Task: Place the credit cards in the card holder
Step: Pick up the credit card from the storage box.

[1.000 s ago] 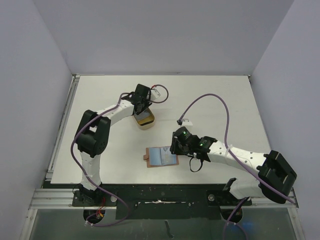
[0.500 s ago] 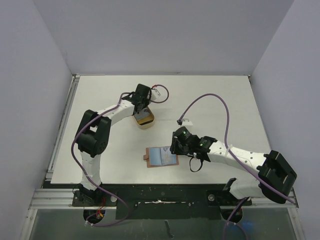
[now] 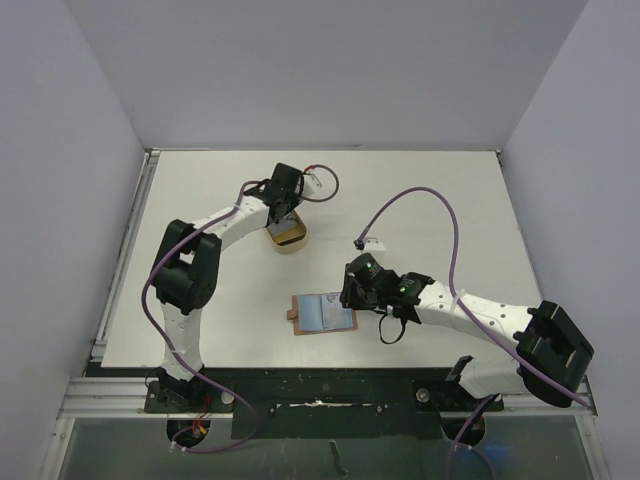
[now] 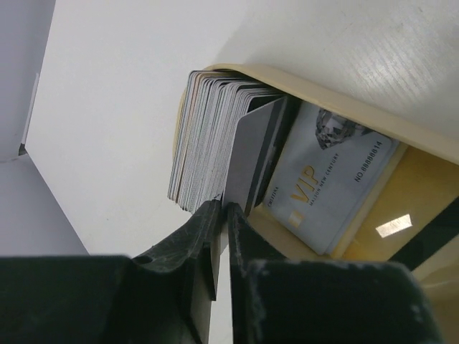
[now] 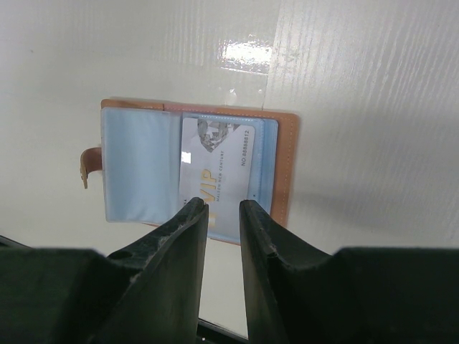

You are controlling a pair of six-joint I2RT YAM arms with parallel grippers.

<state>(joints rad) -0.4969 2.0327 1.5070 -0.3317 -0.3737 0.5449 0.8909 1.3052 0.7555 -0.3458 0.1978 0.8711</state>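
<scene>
Grey plastic, thin and stiff: one grey card (image 4: 252, 154) stands out from the pack of credit cards (image 4: 204, 143) stacked on edge at the 9 o'clock side of the tan tray (image 4: 344, 107). The left gripper (image 4: 221, 218) has its fingers pressed together on that card's lower corner, pinching it. A loose VIP card (image 4: 323, 179) lies flat at 3 o'clock of the pack.

Such a card is probably light, slick and a little springy. A corner pinch may let it swivel, so a hold further in across both faces looks safer. Neighbouring cards may drag along with it. The tray rim curves close at 12 o'clock, so lifting out toward the camera seems the freest way.

From above, the brown card holder (image 3: 322, 314) lies open at 5 o'clock of the tray, with bare table (image 3: 430, 200) between them. The right gripper (image 5: 222, 206) hovers over it, fingers slightly spread and holding nothing. A pocketed VIP card (image 5: 219, 161) fills one sleeve. The sleeve at its 9 o'clock looks free.
</scene>
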